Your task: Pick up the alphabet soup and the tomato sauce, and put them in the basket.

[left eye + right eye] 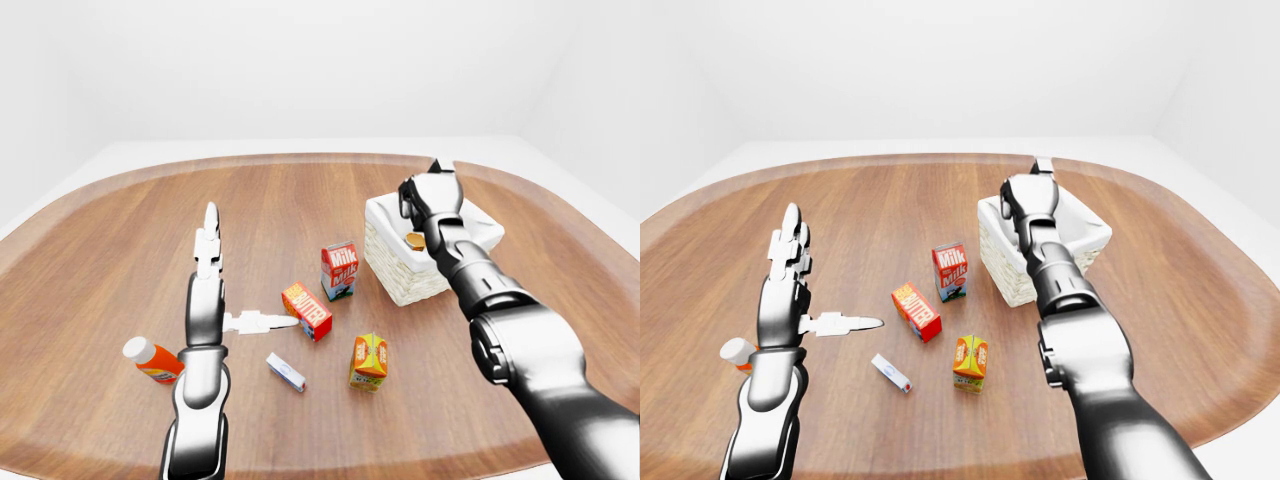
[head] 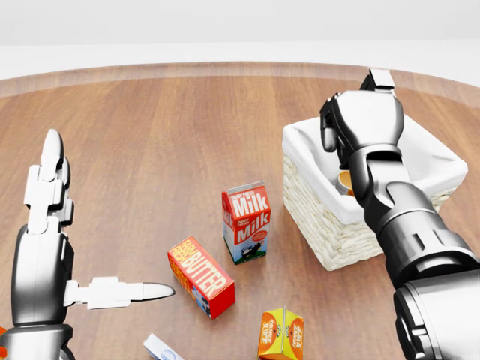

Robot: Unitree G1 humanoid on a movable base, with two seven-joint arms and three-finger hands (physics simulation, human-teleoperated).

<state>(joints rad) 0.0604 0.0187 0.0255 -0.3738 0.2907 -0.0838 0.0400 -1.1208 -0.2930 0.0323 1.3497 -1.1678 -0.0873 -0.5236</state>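
In the left-eye view the right robot hand [image 1: 428, 192] hangs over the white-lined basket [image 1: 385, 270] at the far right of the desk [image 1: 100, 250], placed there, I judge, because the basket is where the cans go; a round orange-topped can [image 1: 415, 240] lies inside, but whether it is the alphabet soup or the tomato sauce I cannot tell; the left robot hand [image 1: 222, 290] is spread wide and empty near the left, thumb pointing right toward the butter box [image 1: 307, 311]; an orange bottle [image 1: 152, 360] lies at the near left.

In the head view the right robot hand's fingers [image 2: 330, 124] curl downward over the basket's rim, yet nothing shows in their grip and I cannot tell whether they are together; the milk carton [image 2: 246, 222] stands upright just left of the basket.

In the right-eye view an orange juice carton [image 1: 969, 362] and a small white packet [image 1: 891, 373] sit nearest; no second can shows anywhere on the desk.
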